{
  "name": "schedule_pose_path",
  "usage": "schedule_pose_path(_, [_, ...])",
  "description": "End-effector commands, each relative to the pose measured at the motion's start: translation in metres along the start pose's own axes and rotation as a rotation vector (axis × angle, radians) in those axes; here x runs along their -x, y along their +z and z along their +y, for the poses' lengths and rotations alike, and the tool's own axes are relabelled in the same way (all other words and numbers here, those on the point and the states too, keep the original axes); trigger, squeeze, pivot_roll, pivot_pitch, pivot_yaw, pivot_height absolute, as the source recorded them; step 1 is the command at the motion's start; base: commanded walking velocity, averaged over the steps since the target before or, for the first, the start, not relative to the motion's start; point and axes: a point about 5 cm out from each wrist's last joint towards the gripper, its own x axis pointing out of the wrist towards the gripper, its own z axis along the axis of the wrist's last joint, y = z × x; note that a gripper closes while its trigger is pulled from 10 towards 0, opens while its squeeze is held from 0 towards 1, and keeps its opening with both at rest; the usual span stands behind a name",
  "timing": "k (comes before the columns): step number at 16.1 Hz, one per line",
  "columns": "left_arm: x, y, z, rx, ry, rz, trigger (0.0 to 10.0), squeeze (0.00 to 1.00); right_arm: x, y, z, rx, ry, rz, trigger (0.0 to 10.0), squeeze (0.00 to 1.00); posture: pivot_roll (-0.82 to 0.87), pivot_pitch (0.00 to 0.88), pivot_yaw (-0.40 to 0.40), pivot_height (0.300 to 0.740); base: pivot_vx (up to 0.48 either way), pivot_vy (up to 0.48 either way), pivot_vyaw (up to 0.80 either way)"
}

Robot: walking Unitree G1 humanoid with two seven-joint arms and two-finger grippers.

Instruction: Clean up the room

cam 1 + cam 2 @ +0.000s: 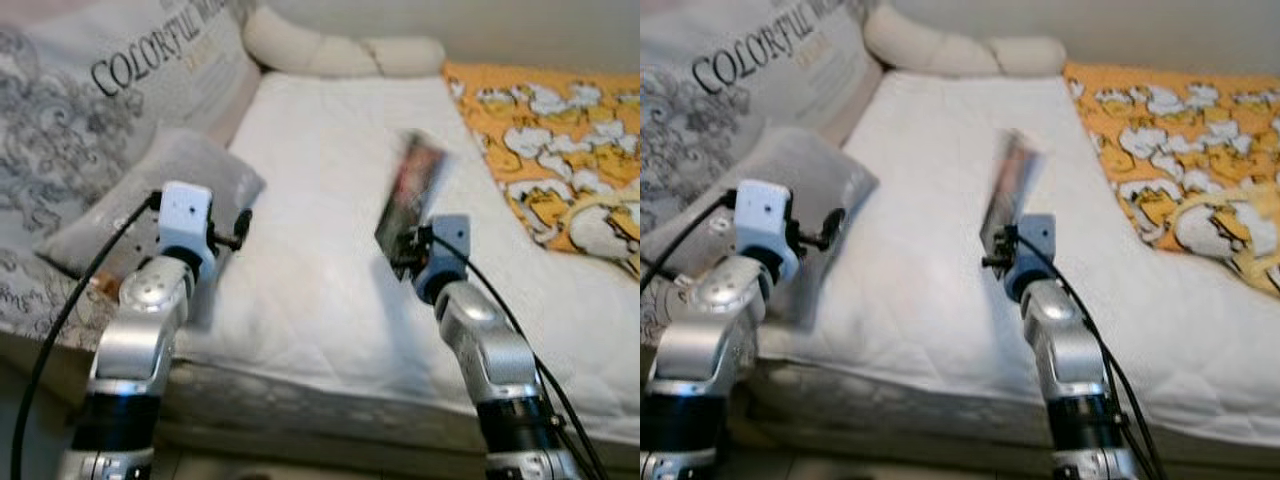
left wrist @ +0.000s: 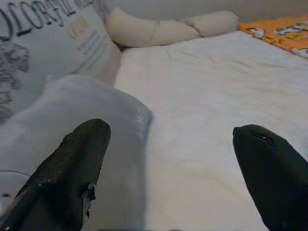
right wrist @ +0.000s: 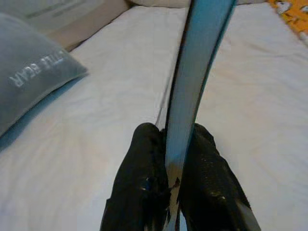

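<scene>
My right gripper is shut on a thin flat book or magazine, holding it by its near edge so it stands tilted above the white mattress. In the right wrist view the two black fingers pinch the blue-edged book between them. My left gripper is open, hovering over the near corner of a grey pillow; its fingers spread wide over that pillow and the sheet.
A large pillow printed "COLORFUL" leans at the left. A cream bolster lies along the head of the bed. An orange cartoon blanket covers the right side. The mattress's front edge runs before me.
</scene>
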Motion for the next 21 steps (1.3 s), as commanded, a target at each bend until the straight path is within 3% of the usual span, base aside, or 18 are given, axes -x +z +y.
schedule_pose_path(1, [0.0, 0.003, 0.002, -0.001, 0.004, -0.005, 10.0, 0.0, -0.002, 0.013, 0.011, 0.012, 0.044, -0.052, 10.0, 0.0, 0.04, 0.0, 0.01, 0.74, 0.349, 0.0, 0.0])
schedule_pose_path(8, [0.001, 0.001, 0.003, -0.001, 0.007, 0.005, 10.0, 0.0, -0.003, 0.012, 0.008, 0.007, 0.033, -0.044, 10.0, 0.0, 0.05, 0.0, 0.015, 0.74, 0.343, 0.0, 0.0])
schedule_pose_path(12, [0.006, -0.003, 0.008, -0.045, -0.059, 0.043, 10.0, 0.0, -0.014, 0.025, 0.003, -0.073, 0.094, -0.027, 10.0, 0.0, 0.06, 0.0, 0.024, 0.74, 0.149, 0.0, 0.0])
schedule_pose_path(15, [0.023, -0.012, 0.013, -0.11, -0.199, 0.101, 10.0, 0.0, -0.033, 0.018, 0.022, -0.14, 0.306, 0.119, 10.0, 0.0, 0.11, 0.0, 0.015, 0.74, 0.0, 0.0, 0.0])
schedule_pose_path(17, [0.036, -0.017, 0.014, -0.139, -0.285, 0.151, 10.0, 0.0, -0.044, 0.014, 0.032, -0.129, 0.357, 0.166, 10.0, 0.0, 0.14, 0.0, 0.017, 0.74, 0.0, 0.0, 0.0])
schedule_pose_path(21, [0.062, -0.019, 0.023, -0.212, -0.416, 0.249, 10.0, 0.0, -0.06, 0.011, 0.057, -0.245, 0.437, 0.257, 10.0, 0.0, 0.23, 0.0, -0.014, 0.74, 0.0, 0.0, 0.0])
